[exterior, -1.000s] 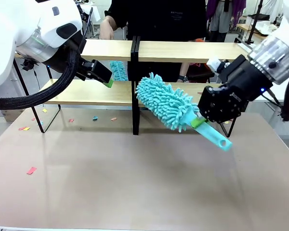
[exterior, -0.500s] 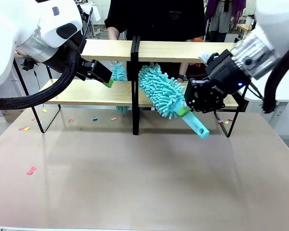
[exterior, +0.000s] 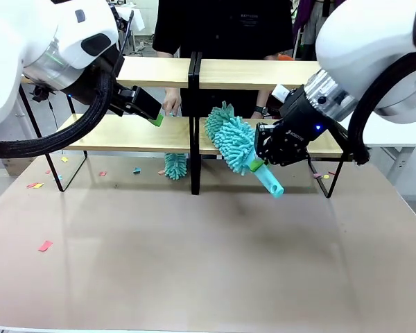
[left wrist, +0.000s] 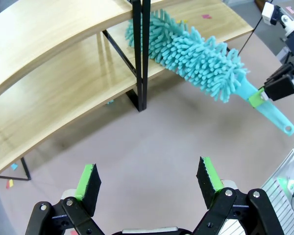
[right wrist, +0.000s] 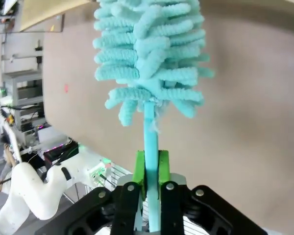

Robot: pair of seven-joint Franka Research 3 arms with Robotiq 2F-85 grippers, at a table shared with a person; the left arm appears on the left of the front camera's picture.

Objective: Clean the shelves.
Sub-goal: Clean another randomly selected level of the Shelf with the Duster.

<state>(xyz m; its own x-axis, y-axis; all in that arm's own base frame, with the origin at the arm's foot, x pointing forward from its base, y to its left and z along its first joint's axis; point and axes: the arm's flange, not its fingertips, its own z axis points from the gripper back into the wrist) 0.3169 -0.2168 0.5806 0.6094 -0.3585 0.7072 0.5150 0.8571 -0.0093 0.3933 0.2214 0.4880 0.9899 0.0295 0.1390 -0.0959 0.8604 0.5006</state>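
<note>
Writing: print on the person's shirt point(exterior: 249, 15), too small to read.
Shelves point(exterior: 263, 73): two joined racks, two boards each, at the worktop's point(exterior: 208, 270) far side.
Right pincer point(exterior: 261, 164): clamped on a teal duster's point(exterior: 230, 139) handle, its head over the lower right board.
Left pincer point(left wrist: 147, 178): wide, empty, just before the left rack.
Second duster point(exterior: 175, 165): hangs behind the lower board.

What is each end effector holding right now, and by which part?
The right end effector grips the duster by its handle, just below the fluffy head. The left end effector is open and holds nothing.
</note>
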